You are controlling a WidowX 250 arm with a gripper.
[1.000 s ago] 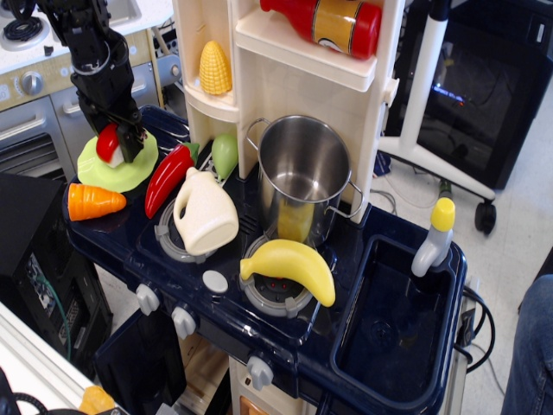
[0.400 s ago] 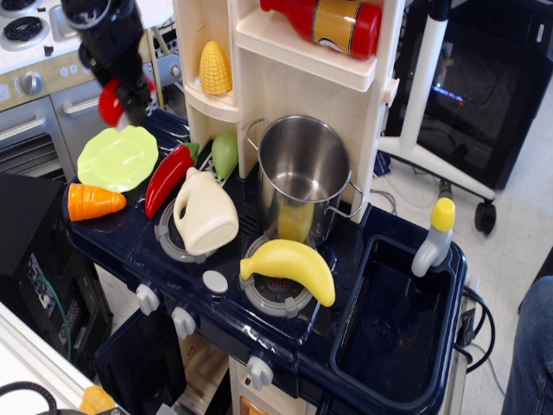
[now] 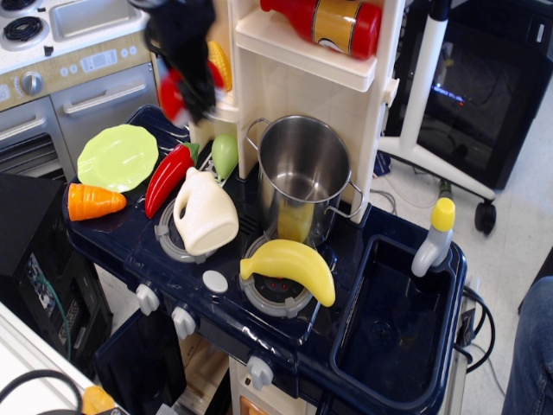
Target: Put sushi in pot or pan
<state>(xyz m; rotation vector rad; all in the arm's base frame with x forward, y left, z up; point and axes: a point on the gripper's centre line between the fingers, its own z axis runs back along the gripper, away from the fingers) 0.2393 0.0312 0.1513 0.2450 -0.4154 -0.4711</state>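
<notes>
Gripper [image 3: 192, 86] blurry, jaws seemingly clamped on sushi [image 3: 173, 91], steel pot [image 3: 304, 177] lower right of them.

pot [image 3: 304, 177] on rear burner, right of jug [image 3: 205, 212] | banana [image 3: 290, 266] before pot | pepper [image 3: 168, 177] left of jug | carrot [image 3: 93, 201] below plate [image 3: 117, 157] | sink [image 3: 393, 333] far right

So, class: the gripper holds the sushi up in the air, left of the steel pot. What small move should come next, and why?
Probably carry it further right, until it is over the pot's open mouth, before lowering. The gripper, blurred, appears shut on the sushi, which hangs above the chili pepper and white jug, not above the pot.
</notes>
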